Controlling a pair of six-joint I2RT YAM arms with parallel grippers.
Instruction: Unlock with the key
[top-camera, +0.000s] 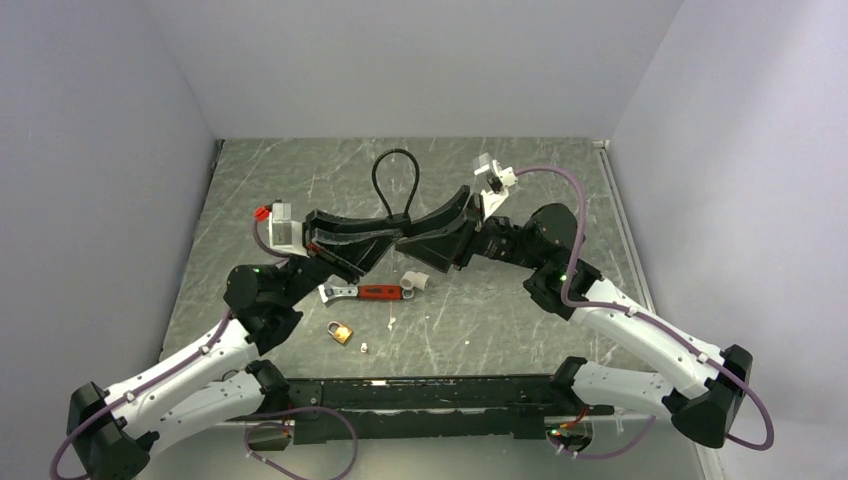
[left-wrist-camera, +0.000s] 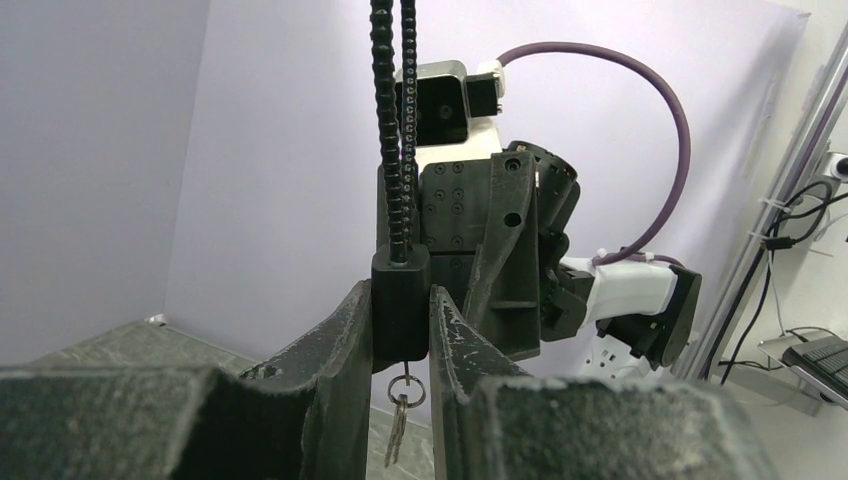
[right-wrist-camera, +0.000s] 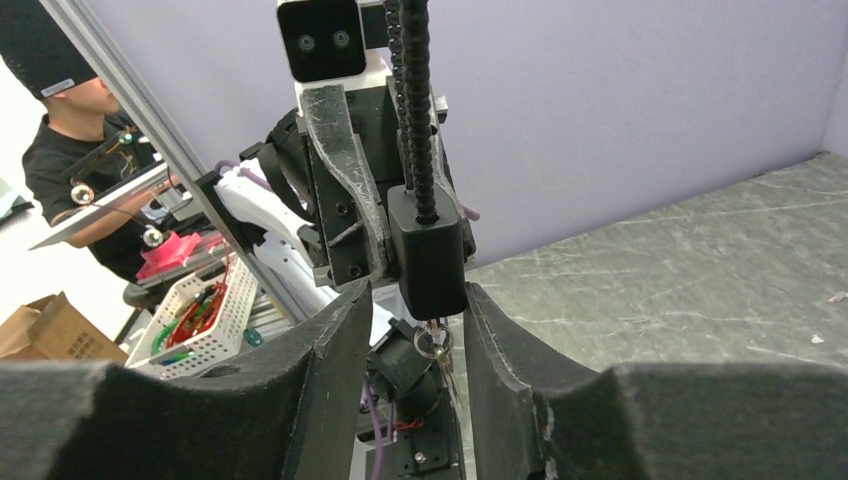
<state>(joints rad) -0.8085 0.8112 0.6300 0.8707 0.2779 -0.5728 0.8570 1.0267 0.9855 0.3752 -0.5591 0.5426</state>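
A black cable lock is held up over the table's middle, its cable loop (top-camera: 395, 180) standing upward. My left gripper (left-wrist-camera: 400, 335) is shut on the lock body (left-wrist-camera: 400, 300). From the body's underside hangs a ring with the small silvery key (left-wrist-camera: 397, 425), seen also in the right wrist view as the key (right-wrist-camera: 441, 358). My right gripper (right-wrist-camera: 418, 335) faces the left one and stands open around the lower part of the lock body (right-wrist-camera: 430, 265), with a gap on its left side. In the top view the two grippers meet at the lock body (top-camera: 400, 222).
On the table below lie a red-handled wrench (top-camera: 365, 293), a brass padlock (top-camera: 341, 332), a small white scrap (top-camera: 364, 347) and a white cylinder (top-camera: 418, 281). Grey walls close in the left, back and right.
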